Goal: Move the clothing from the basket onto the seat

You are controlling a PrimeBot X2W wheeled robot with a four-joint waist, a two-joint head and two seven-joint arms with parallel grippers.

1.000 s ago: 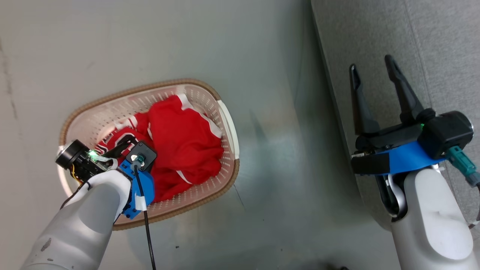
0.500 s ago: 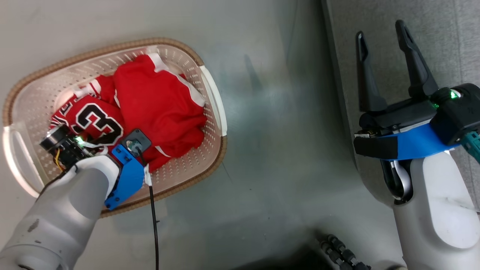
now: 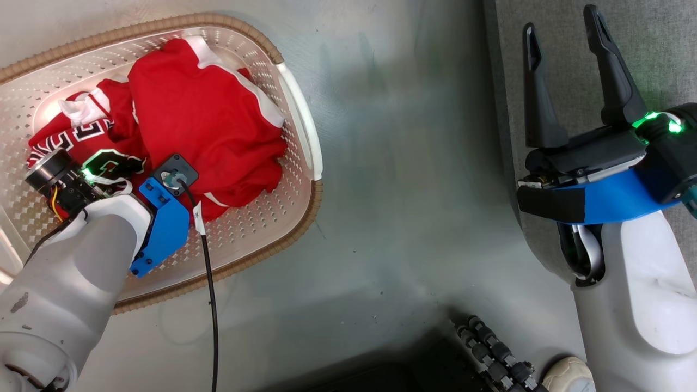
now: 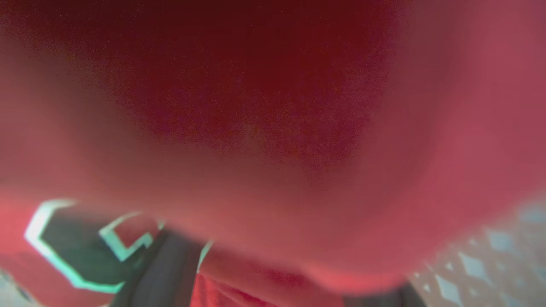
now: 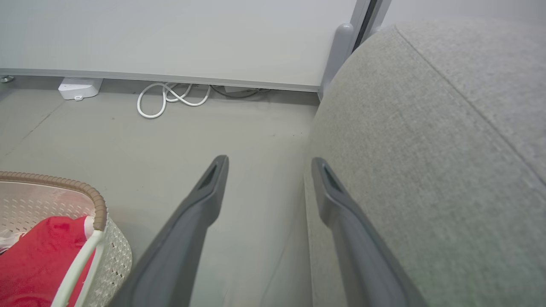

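Observation:
The clothing (image 3: 207, 109) is a red heap with white trim in the cream basket (image 3: 297, 218) on the floor. A jersey (image 3: 71, 136) with black, white-edged numbers lies at its left. My left wrist reaches down into the heap. In the left wrist view my left gripper (image 4: 273, 277) is open, its dark fingers (image 4: 164, 273) wide apart, with red cloth (image 4: 256, 128) bulging between them. My right gripper (image 3: 561, 22) hangs open and empty over the edge of the grey seat (image 3: 653, 54). In the right wrist view it (image 5: 269, 162) straddles the edge of the seat (image 5: 426, 128), with the basket (image 5: 98, 200) at lower left.
Grey floor (image 3: 408, 163) separates basket and seat. A black cable (image 3: 209, 305) trails from my left wrist across the basket rim. My dark base (image 3: 490, 354) shows at the bottom. A white coiled cable (image 5: 166, 98) and a white box (image 5: 79, 87) lie by the wall.
The head camera has tilted, so basket and seat shift up in the picture. My left gripper has sunk deeper into the clothing, covering part of the number. Both grippers stay open.

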